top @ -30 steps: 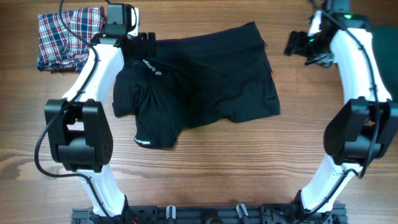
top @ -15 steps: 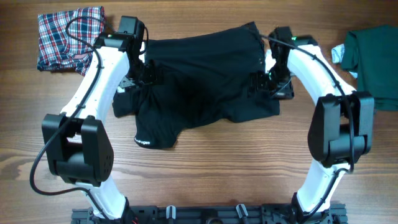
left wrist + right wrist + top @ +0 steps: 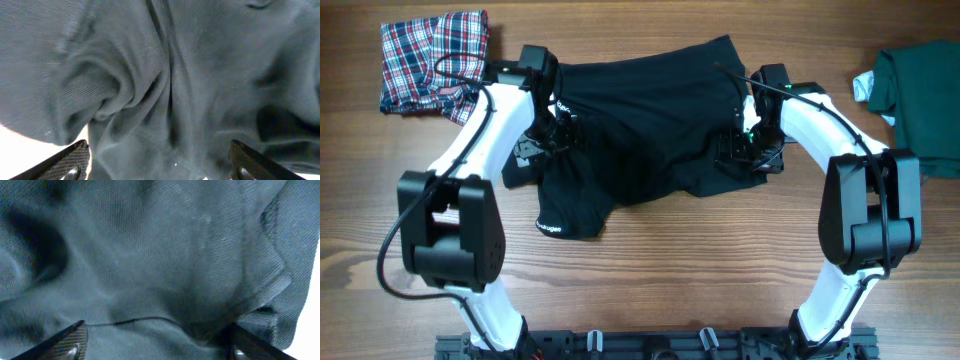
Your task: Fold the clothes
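Spread wide, the left pincer [image 3: 546,138] and right pincer [image 3: 738,150] sit over opposite sides of the black shirt [image 3: 640,130], rumpled mid-frame on the counter [image 3: 670,290], apparently poised to grip for a fold.

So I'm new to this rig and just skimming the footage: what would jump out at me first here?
A large crumpled black shirt sprawls across the middle of the wooden table, with the left gripper and right gripper down on its two sides, both open. A red-blue-white plaid garment lies bunched at the far left corner and a dark green garment at the far right edge.
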Controlling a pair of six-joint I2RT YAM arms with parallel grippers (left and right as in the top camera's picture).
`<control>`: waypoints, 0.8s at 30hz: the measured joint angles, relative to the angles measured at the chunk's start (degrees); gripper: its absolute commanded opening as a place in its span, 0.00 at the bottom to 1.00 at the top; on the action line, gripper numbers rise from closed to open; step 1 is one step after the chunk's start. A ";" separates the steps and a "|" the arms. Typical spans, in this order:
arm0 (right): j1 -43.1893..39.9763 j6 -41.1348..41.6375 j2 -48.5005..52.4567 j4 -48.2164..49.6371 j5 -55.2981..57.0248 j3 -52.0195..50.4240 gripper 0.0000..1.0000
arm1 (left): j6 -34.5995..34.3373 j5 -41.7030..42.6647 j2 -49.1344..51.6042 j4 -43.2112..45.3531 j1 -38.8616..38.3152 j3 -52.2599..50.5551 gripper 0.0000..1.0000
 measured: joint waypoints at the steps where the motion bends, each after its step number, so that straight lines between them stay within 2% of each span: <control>1: 0.00 0.59 0.00 0.28 0.33 -0.11 0.57 | -0.11 0.55 0.59 0.42 0.00 -0.46 0.81; 2: 0.00 1.03 0.00 0.57 0.59 -0.22 0.45 | -0.15 0.96 0.92 1.07 0.00 -1.01 0.76; 3: 0.00 1.07 0.00 0.94 0.79 -0.37 0.40 | -0.24 1.60 1.14 1.51 0.00 -1.53 0.71; 10: 0.02 1.64 0.13 1.51 0.81 -0.52 0.17 | -0.90 2.58 1.18 3.63 0.00 -1.75 0.47; 13: 0.02 1.70 0.13 1.49 1.01 -0.52 0.15 | -0.85 2.75 1.92 3.72 0.00 -1.75 0.44; 16: 0.02 1.70 0.13 1.18 1.88 -0.52 0.15 | -0.81 2.64 3.98 3.82 0.00 -1.75 0.53; 18: 0.02 1.70 0.13 0.94 2.12 -0.55 0.15 | -0.87 1.44 4.48 3.78 0.00 -1.75 0.55; 24: 0.02 1.70 0.13 0.90 2.12 -0.55 0.16 | -0.28 0.09 4.48 1.70 0.00 -1.75 0.51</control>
